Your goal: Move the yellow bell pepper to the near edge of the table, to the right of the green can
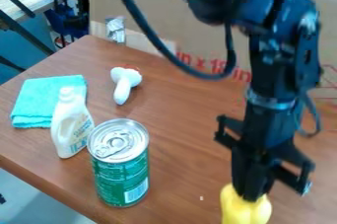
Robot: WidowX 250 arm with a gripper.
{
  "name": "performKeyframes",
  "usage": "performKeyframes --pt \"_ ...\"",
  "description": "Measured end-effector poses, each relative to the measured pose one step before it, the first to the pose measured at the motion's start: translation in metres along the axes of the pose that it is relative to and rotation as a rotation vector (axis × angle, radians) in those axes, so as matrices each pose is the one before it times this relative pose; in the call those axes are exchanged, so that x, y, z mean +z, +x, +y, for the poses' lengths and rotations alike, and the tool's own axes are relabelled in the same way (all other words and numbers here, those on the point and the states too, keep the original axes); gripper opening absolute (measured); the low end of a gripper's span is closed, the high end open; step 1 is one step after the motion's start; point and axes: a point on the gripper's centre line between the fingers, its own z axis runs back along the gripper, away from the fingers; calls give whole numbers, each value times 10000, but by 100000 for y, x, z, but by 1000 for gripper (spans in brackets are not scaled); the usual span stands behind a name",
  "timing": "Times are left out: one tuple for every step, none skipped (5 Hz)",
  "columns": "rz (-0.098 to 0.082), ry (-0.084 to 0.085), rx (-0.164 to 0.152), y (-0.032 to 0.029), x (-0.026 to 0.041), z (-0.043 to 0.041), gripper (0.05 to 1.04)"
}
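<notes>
A: What stands at the left of the counter [178, 168]?

B: A folded turquoise cloth [43, 98], with a white bottle [69, 131] upright by its near right corner. Next comes a green-sided can [123, 178], upright too, its silver lid facing up. The can is just beside the bottle, on the side nearer the camera.

A: And the small white piece behind the can?

B: The mushroom-shaped thing [123, 85] lies with its rounded head farther from the camera and its stem pointing nearer. It is well apart from the gripper [253, 199].

A: How does the yellow thing [237, 213] sit in relation to the gripper?

B: Directly below it, at the bottom edge of the view and right of the can. The tip of the gripper meets its rounded top, with yellow showing on both sides. Its lower part is cut off, so its long axis cannot be told.

A: Is the gripper open, and does it have hold of anything?

B: Neither can be told.

A: The arm's pose?

B: The arm [280, 50] comes in from the top, bends at the right, and points the gripper almost straight down.
</notes>
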Motion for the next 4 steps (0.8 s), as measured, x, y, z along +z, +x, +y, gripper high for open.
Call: performKeyframes --pt "-246 16 -472 881 -305 11 121" --pt "-87 290 -312 826 -266 506 121" --pt "-48 332 -447 161 -44 -126 121" --pt "-138 217 0 -21 519 -292 158"
